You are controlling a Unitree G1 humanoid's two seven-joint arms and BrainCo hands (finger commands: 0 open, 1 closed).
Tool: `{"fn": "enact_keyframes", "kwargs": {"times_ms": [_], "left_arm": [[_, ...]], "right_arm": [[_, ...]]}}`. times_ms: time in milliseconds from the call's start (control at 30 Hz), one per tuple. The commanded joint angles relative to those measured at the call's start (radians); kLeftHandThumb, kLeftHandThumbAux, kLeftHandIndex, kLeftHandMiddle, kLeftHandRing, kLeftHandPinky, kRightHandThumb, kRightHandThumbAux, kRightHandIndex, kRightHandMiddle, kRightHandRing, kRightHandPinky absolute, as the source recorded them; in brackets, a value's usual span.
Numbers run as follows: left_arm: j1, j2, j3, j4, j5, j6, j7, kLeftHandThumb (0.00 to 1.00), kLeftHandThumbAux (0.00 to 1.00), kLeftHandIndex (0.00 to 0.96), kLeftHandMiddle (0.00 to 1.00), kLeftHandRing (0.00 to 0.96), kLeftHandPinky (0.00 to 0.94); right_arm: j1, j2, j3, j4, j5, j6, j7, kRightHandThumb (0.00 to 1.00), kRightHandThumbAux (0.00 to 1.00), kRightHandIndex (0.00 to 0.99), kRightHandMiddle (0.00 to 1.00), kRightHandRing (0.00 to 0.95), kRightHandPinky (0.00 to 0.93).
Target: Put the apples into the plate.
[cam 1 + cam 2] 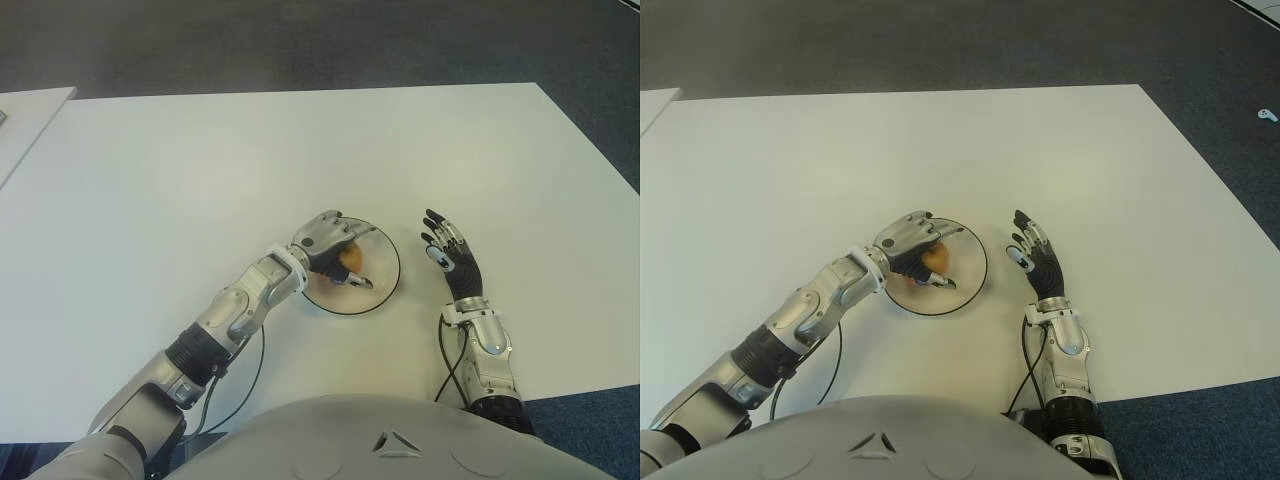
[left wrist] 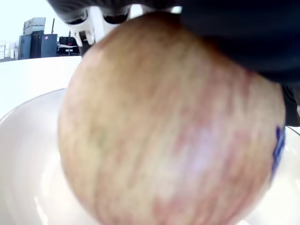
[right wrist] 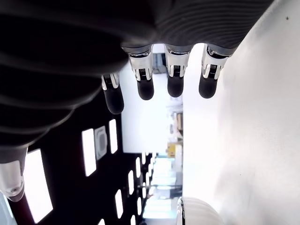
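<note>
A round white plate (image 1: 385, 262) lies on the white table (image 1: 200, 180) near its front edge. My left hand (image 1: 330, 250) is over the plate with its fingers curled around a yellow-red apple (image 1: 350, 262). The left wrist view shows that apple (image 2: 168, 126) very close, just above the plate's inner surface (image 2: 23, 154). I cannot tell whether the apple touches the plate. My right hand (image 1: 448, 250) shows to the right of the plate with its fingers (image 3: 145, 86) straight and spread, holding nothing.
A second white surface (image 1: 25, 115) shows at the far left beyond a gap. Dark carpet (image 1: 300, 40) runs behind the table. A black cable (image 1: 250, 370) hangs from my left forearm near the table's front edge.
</note>
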Motion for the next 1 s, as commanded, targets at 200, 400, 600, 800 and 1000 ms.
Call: {"fn": "enact_keyframes", "kwargs": {"times_ms": [200,400,600,800,1000], "left_arm": [[-0.007,0.01,0.006,0.014,0.004,-0.023,0.009,0.127,0.259,0.0,0.0,0.0,0.0],[-0.005,0.009,0.01,0.022,0.005,-0.032,0.032,0.13,0.249,0.0,0.0,0.0,0.0],[-0.008,0.008,0.014,0.022,0.003,-0.035,0.037,0.127,0.238,0.0,0.0,0.0,0.0],[-0.006,0.004,0.023,0.014,0.003,-0.025,0.039,0.132,0.24,0.0,0.0,0.0,0.0],[0.004,-0.007,0.039,0.011,-0.011,-0.017,0.05,0.131,0.254,0.0,0.0,0.0,0.0]], "right_arm": [[0.065,0.022,0.016,0.091,-0.016,0.057,-0.012,0.123,0.49,0.175,0.084,0.022,0.026],[0.067,0.022,0.019,0.086,-0.025,0.065,-0.024,0.122,0.488,0.179,0.086,0.029,0.046],[0.073,0.023,0.021,0.074,-0.025,0.073,-0.023,0.125,0.476,0.174,0.089,0.031,0.037],[0.075,0.026,0.023,0.071,-0.031,0.069,-0.031,0.13,0.475,0.179,0.093,0.037,0.048],[0.076,0.019,0.026,0.069,-0.026,0.077,-0.022,0.133,0.468,0.192,0.096,0.033,0.014]]}}
